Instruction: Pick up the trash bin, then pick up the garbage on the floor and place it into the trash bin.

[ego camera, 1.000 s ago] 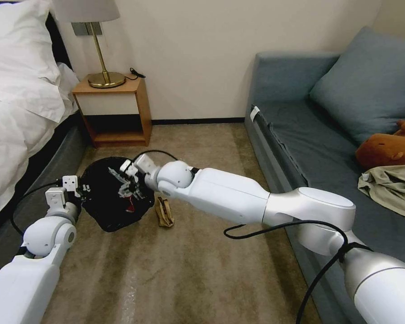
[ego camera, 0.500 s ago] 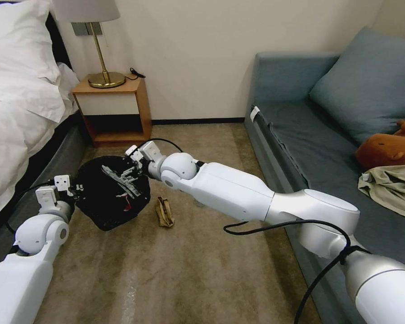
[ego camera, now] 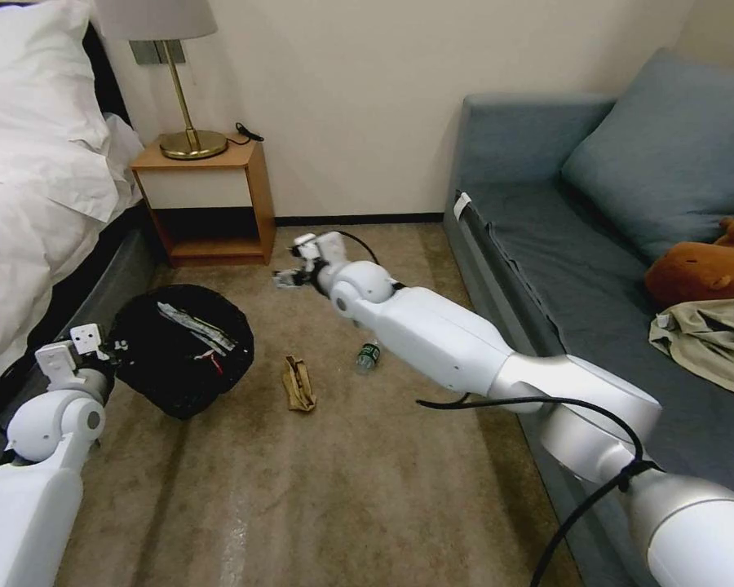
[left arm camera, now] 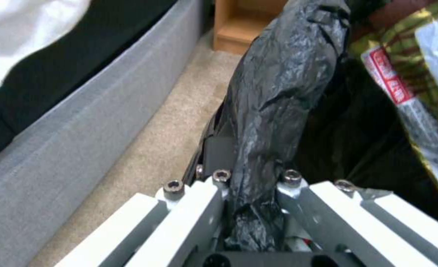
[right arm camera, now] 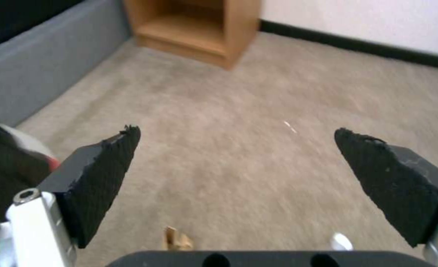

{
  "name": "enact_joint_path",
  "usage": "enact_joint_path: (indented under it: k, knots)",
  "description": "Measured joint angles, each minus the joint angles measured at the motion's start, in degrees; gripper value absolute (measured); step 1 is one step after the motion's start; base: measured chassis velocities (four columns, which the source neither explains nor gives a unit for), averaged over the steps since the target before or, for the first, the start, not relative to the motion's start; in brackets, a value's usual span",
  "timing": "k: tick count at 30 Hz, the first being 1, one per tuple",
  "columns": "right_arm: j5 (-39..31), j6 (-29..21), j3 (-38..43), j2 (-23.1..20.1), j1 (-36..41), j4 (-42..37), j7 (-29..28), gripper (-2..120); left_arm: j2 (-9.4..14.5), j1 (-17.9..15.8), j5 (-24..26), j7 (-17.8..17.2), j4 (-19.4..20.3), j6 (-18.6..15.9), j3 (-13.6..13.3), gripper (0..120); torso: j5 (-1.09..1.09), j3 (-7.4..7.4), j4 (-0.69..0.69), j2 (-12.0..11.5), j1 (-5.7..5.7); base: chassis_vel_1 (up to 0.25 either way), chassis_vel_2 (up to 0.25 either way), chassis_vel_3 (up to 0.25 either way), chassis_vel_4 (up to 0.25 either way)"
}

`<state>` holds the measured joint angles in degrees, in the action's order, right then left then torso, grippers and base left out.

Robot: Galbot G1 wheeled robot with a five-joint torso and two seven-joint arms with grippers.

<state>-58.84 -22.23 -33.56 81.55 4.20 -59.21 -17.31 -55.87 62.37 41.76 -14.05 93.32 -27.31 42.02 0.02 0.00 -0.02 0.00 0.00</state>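
The trash bin (ego camera: 179, 350), lined with a black bag, is tilted above the carpet beside the bed. My left gripper (ego camera: 120, 350) is shut on its bag-covered rim (left arm camera: 273, 92). Inside lie a long wrapper (ego camera: 189, 321) (left arm camera: 411, 100) and a red-and-white wrapper (ego camera: 212, 359). A crumpled tan paper bag (ego camera: 298, 383) (right arm camera: 178, 239) and a small clear bottle (ego camera: 369, 355) lie on the floor right of the bin. My right gripper (ego camera: 288, 277) (right arm camera: 239, 148) hangs open and empty over bare carpet near the nightstand, away from the bin.
A wooden nightstand (ego camera: 208, 204) with a brass lamp stands at the back wall. The bed (ego camera: 33, 187) runs along the left and a blue sofa (ego camera: 563, 236) along the right. Open carpet (ego camera: 326, 489) lies between them.
My right gripper has pulled out of the bin and swung back toward the nightstand, open, leaving the wrappers inside. The left arm has carried the bin slightly left. The bottle has come into sight.
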Motion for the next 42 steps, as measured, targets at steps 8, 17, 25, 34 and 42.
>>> enact_joint_path:
  k: [8,17,25,34,42]
  knots:
    - [-0.7,0.42,1.13,-3.23,3.83,-2.86,-2.3,100,0.58,-0.65,0.67,0.16,-1.44,-0.22,0.96,2,0.0,0.0,0.02,0.0,0.0,0.0,0.0,0.0,0.0]
    - [0.19,0.89,0.58,-3.06,6.83,-2.31,-3.09,100,0.9,-1.18,-0.08,0.81,-2.74,0.84,0.56,2,-0.02,0.0,0.03,0.0,0.0,0.0,0.0,0.0,0.0]
    - [0.48,1.02,0.75,-2.8,7.58,-1.58,-3.11,100,0.9,-1.52,-0.38,0.93,-3.31,0.94,0.1,2,-0.02,0.0,0.02,0.0,0.0,0.0,0.0,0.0,0.0]
    - [1.11,1.42,0.85,-2.74,7.96,-0.85,-2.73,100,0.68,-1.43,-0.79,1.03,-3.34,1.19,0.0,2,-0.01,0.0,0.02,0.0,0.0,0.0,0.0,0.0,0.0]
    - [1.39,1.63,0.63,-2.49,8.19,-0.23,-2.58,100,0.23,-0.94,-1.34,1.17,-3.15,1.68,-0.32,2,-0.02,0.0,0.03,0.0,-0.01,0.0,0.0,0.0,0.0]
